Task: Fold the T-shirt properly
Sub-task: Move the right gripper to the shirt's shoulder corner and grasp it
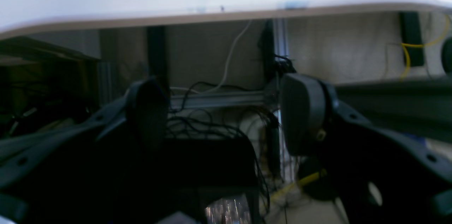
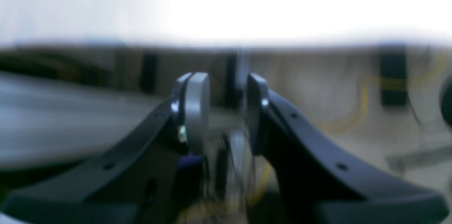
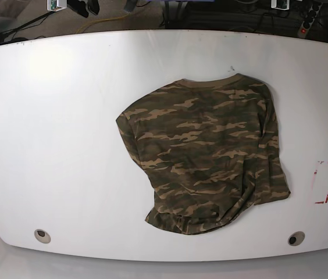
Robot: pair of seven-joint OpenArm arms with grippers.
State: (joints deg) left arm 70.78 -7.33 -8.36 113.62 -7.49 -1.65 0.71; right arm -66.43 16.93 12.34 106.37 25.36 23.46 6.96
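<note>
The camouflage T-shirt (image 3: 207, 154) lies spread on the white table (image 3: 65, 116), right of the middle, with its olive collar toward the far edge and its hem bunched near the front. Only a bit of my arms shows at the top edge of the base view. In the left wrist view my left gripper (image 1: 222, 89) is open wide and empty, pointing down near the table edge (image 1: 212, 13), higher than the tabletop. In the blurred right wrist view my right gripper (image 2: 226, 86) is open with a narrow gap and holds nothing. The shirt is out of both wrist views.
A red dashed rectangle (image 3: 325, 182) is marked near the table's right edge. Two round grommets (image 3: 42, 235) (image 3: 295, 238) sit near the front edge. Cables (image 1: 212, 125) and a metal frame rail (image 1: 219, 100) hang under the table.
</note>
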